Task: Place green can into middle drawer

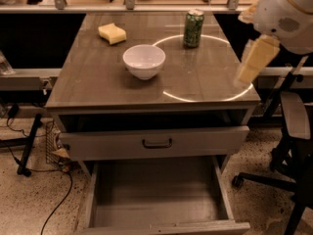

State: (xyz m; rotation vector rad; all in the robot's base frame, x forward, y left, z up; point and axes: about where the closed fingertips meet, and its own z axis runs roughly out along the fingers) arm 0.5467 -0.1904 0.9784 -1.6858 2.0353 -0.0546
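The green can (193, 28) stands upright at the back right of the grey tabletop (98, 82), inside a ring of light. The middle drawer (156, 195) is pulled far out below the table's front, with nothing on its flat grey floor. My arm comes in from the upper right. Its white rounded body (286, 13) and a cream part that I take for the gripper (255, 60) hang over the table's right edge. The gripper is to the right of the can, nearer the front, and apart from it. It holds nothing that I can see.
A white bowl (144, 61) sits at mid-table and a yellow sponge (112, 33) at the back left. A drawer with a grey front and black handle (156, 143) is slightly open above the middle drawer. An office chair (293, 131) stands at the right. Cables lie on the floor at the left.
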